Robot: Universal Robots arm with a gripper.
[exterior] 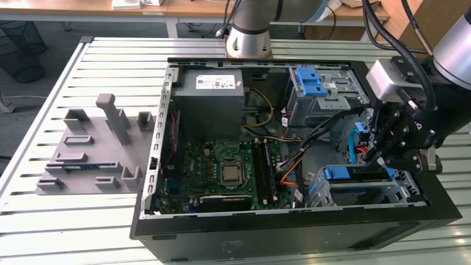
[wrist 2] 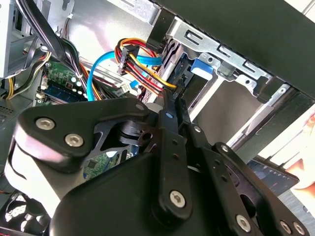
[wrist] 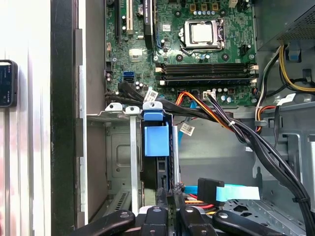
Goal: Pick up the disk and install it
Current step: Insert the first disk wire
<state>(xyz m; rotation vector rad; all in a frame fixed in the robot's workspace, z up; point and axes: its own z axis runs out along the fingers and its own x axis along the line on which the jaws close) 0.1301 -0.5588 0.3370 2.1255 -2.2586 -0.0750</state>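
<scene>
We judge the disk (wrist: 156, 147) already sits in its drive cage (wrist: 118, 162), with the clenched hand (wrist: 170, 194) pressing on its edge.

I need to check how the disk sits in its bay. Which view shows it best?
The first wrist view: the disk stands on edge in the bay, blue carrier tab facing the camera, with the gripper at its near end. The exterior view shows its blue tab; the second wrist view, a blue corner.
</scene>
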